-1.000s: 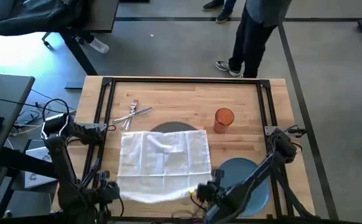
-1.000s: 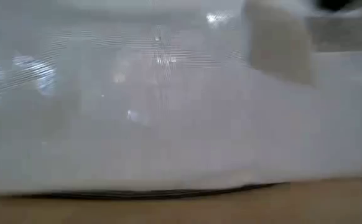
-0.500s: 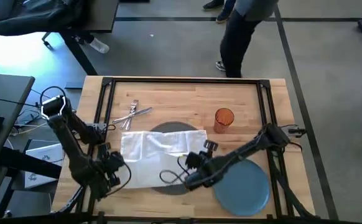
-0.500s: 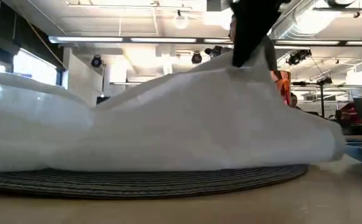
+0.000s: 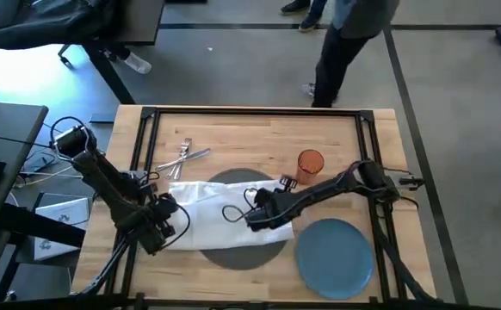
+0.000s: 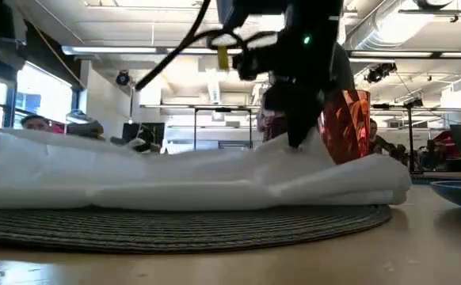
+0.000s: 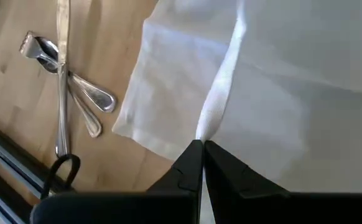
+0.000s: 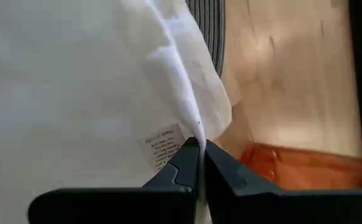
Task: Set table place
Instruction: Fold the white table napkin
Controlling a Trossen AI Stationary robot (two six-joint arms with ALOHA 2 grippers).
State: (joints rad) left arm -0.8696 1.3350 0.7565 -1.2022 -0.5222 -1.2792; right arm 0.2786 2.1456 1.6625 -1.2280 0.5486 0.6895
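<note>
The placemat (image 5: pixel 244 248) is lying at the worktop's (image 5: pixel 259 133) centre, half covered by a white cloth (image 5: pixel 216 220). The left hand (image 5: pixel 166 226) and right hand (image 5: pixel 263 215) are each pinching a fold. Advice: draw both edges evenly, keeping clear of the orange cup (image 5: pixel 309 165).

**Cloth folded back across the placemat**

The white cloth (image 5: pixel 220 213), spread flat a second ago with its near edge at the table's near side, now lies folded in a broad layer over the round placemat (image 5: pixel 242 250), whose near half is uncovered. Both grippers, left gripper (image 5: pixel 170 217) and right gripper (image 5: pixel 257 215), have moved from the near edge toward the middle, each pinching a cloth corner. The blue plate (image 5: pixel 335 254) is fully exposed
</note>
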